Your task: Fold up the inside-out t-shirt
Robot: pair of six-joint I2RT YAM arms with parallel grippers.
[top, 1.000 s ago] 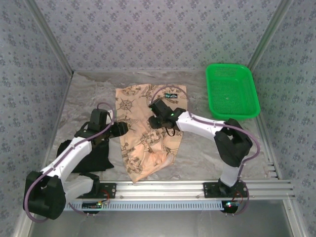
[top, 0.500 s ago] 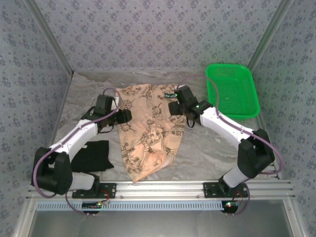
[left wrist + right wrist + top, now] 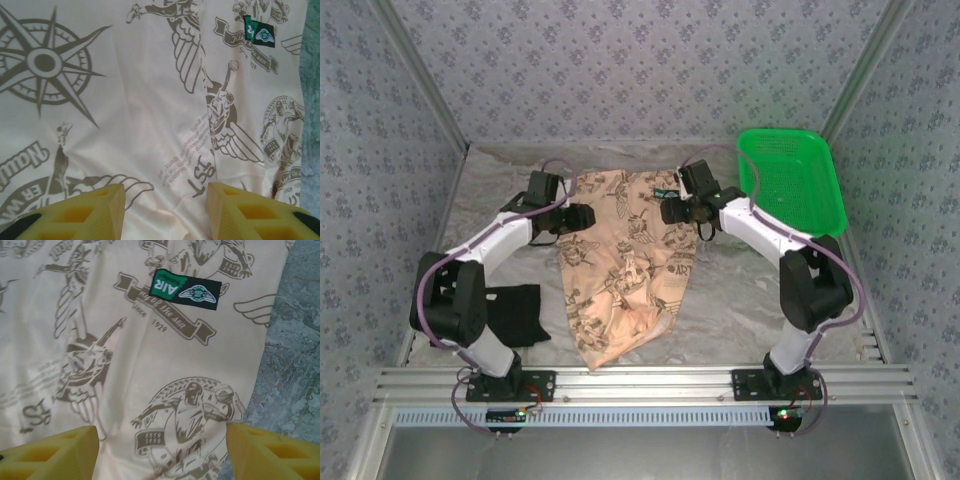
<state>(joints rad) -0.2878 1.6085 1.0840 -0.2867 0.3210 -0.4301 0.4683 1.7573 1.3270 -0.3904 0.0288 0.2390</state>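
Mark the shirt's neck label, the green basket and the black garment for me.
neck label (image 3: 185,289), right wrist view, middle of the dark patch
green basket (image 3: 788,185), top external view, its bare floor
black garment (image 3: 520,312), top external view, middle of its visible fabric

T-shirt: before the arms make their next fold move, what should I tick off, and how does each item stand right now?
1. Left gripper open, nothing between its fingers: ok.
2. Right gripper open, nothing between its fingers: ok.
3. Both grippers at the far end of the t-shirt, one on each side, the right one near the neck label: ok.
4. Shirt lying flat: not ok; its near end narrows and looks rumpled.
5. Fingers touching the fabric: cannot tell.
6. Black garment and green basket apart from the shirt: ok.
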